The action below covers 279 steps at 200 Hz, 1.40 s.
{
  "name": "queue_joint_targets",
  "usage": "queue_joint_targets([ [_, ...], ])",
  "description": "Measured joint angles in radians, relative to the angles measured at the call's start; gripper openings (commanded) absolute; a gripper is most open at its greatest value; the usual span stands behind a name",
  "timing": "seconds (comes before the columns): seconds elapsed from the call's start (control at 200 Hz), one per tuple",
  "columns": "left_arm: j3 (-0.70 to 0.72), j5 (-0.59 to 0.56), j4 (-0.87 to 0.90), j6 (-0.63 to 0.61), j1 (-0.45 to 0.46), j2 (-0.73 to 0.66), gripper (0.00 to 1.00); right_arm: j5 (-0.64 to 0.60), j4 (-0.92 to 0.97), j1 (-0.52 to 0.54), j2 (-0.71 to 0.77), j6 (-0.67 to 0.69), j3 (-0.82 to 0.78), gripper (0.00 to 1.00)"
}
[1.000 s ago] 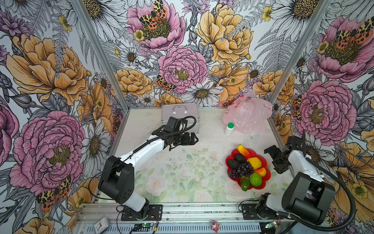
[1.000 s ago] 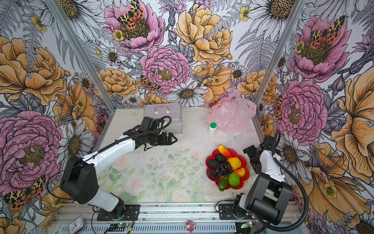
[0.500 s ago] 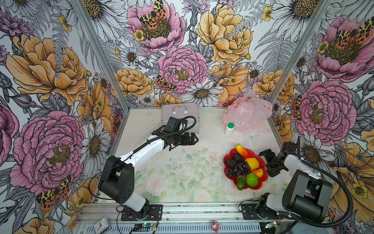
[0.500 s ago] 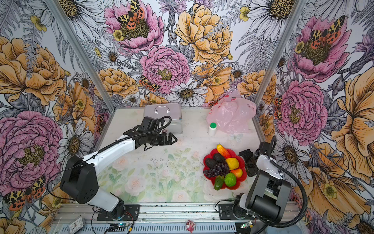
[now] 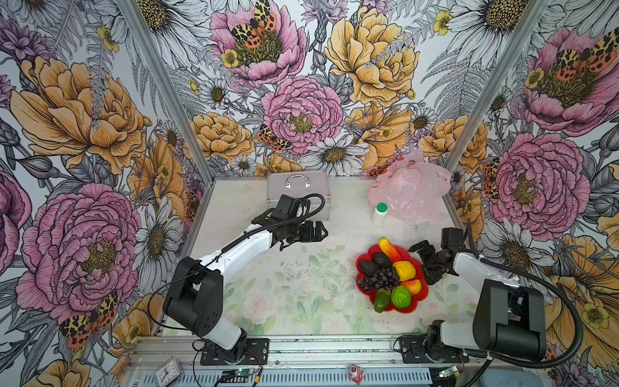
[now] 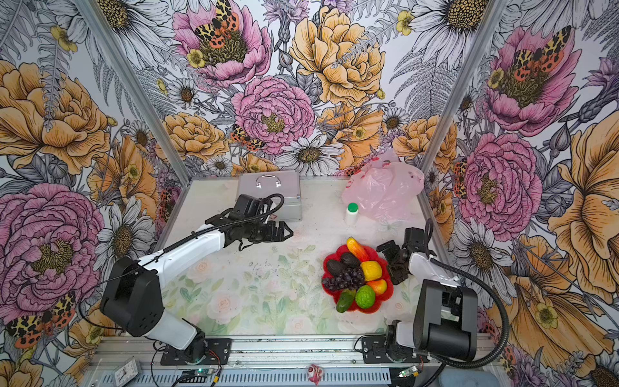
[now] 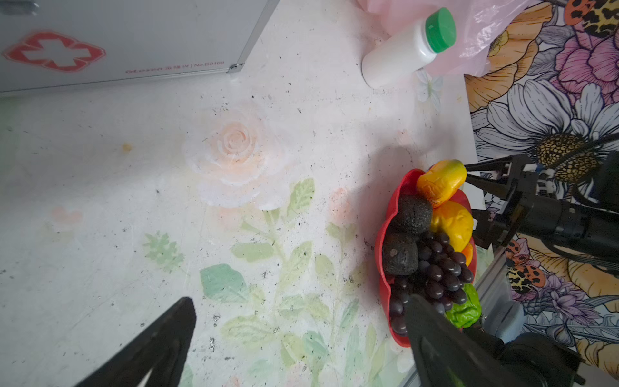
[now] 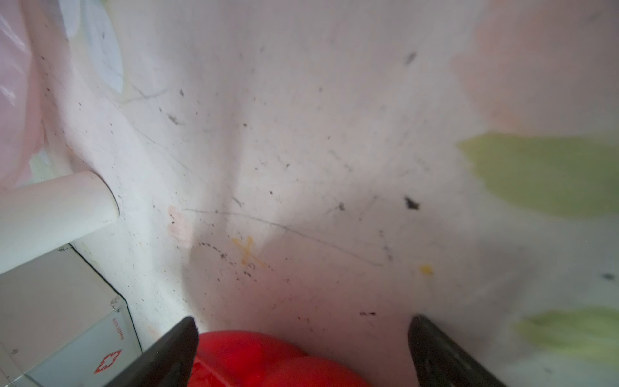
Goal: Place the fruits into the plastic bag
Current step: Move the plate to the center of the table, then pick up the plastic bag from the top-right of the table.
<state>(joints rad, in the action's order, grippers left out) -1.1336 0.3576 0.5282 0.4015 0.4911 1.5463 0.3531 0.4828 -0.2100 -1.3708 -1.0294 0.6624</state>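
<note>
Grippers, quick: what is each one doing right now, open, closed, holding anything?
Left gripper: open, holding nothing, above the table.
Right gripper: open, holding nothing, beside the red plate.

There are eight fruits [image 5: 404, 270] in all: two yellow-orange mangoes [image 5: 388, 248], two dark avocados [image 5: 382, 259], one lemon [image 5: 405, 272], one lime [image 5: 401, 296], one grape bunch [image 5: 380, 279] and one green-red mango [image 5: 382, 300]. Besides these there is one red plate [image 5: 420, 296], one plastic bag [image 5: 410, 191], one white bottle [image 5: 379, 214] and one silver case [image 5: 298, 187].
</note>
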Motion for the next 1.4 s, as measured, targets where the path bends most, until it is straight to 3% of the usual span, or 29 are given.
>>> queue_joint_targets([
  [0.415,0.078,0.000,0.018,0.000,-0.064,-0.106,0.99,-0.094,-0.127,0.291,-0.167,-0.199,0.133,1.00],
  [0.761,0.145,0.000,0.029,0.002,-0.094,-0.187,0.99,-0.115,-0.168,0.460,-0.328,-0.265,0.293,1.00],
  [1.101,0.146,0.000,0.034,0.005,-0.109,-0.196,0.99,-0.133,-0.168,0.469,-0.346,-0.248,0.314,0.99],
  [1.396,0.112,0.000,0.041,0.004,-0.117,-0.164,0.99,-0.185,-0.052,0.374,-0.246,-0.139,0.314,0.99],
])
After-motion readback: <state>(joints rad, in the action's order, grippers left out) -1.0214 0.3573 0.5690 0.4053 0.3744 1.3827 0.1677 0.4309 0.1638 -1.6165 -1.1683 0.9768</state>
